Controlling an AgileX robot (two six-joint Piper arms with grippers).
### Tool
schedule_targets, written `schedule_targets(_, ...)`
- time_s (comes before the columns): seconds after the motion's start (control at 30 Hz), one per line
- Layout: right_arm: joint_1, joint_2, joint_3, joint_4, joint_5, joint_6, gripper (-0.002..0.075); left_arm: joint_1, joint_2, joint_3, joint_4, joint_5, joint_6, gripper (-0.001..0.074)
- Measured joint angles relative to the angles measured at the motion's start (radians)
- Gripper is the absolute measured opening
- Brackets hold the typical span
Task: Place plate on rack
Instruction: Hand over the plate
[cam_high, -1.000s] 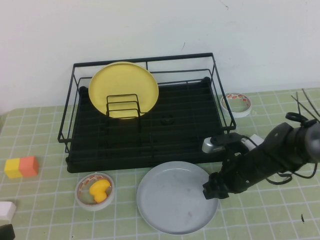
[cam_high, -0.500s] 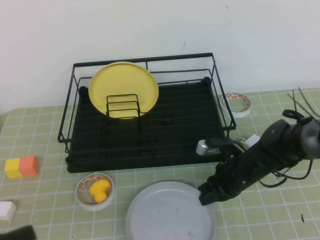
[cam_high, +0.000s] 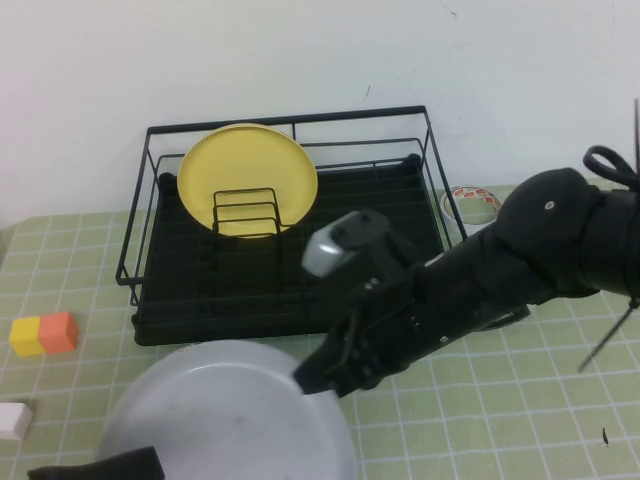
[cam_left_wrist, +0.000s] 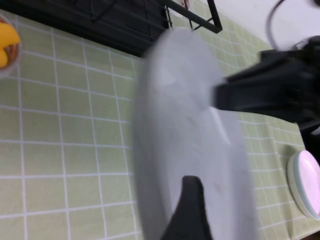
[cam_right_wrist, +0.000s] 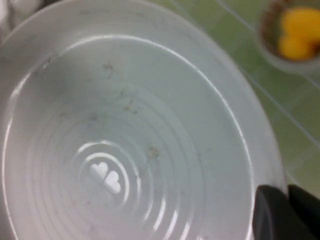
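The light-grey plate (cam_high: 220, 420) is off the table, tilted, in front of the black wire rack (cam_high: 290, 118). My right gripper (cam_high: 315, 378) is shut on the plate's right rim. In the right wrist view its fingers straddle the rim (cam_right_wrist: 286, 192) and the plate (cam_right_wrist: 125, 140) fills the picture. My left gripper (cam_high: 100, 467) is open at the plate's near left edge. In the left wrist view one of its fingers (cam_left_wrist: 192, 210) lies over the blurred plate (cam_left_wrist: 185, 130), and the other finger is hidden behind it.
A yellow plate (cam_high: 247, 175) stands in the rack's back left dividers. A small bowl (cam_high: 470, 200) lies right of the rack. An orange-and-yellow block (cam_high: 42, 333) sits at the left. A small bowl holding a yellow object (cam_right_wrist: 295, 32) lies below the plate. A pink-white disc (cam_left_wrist: 307, 182) lies nearby.
My right arm has lifted the plate off the table and swung it left, towards the camera. My left gripper has come in from the lower left to the plate's edge.
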Motion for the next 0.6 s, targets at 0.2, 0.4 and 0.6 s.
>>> schedule_targets(0.2, 0.037, -0.091, 0.0, 0.022, -0.006, -0.016, 0.0011, 0.0, 0.0, 0.0, 0.013, -0.002, 0.004, 0.0537)
schedule_targets(0.4, 0.037, -0.117, 0.0, 0.023, -0.047, -0.073, 0.0013, 0.0, 0.0, 0.0, 0.0, -0.01, 0.004, 0.0532)
schedule_targets(0.6, 0.037, -0.117, 0.002, -0.035, -0.158, -0.082, 0.001, 0.0, 0.0, 0.0, -0.026, -0.017, 0.036, 0.0532)
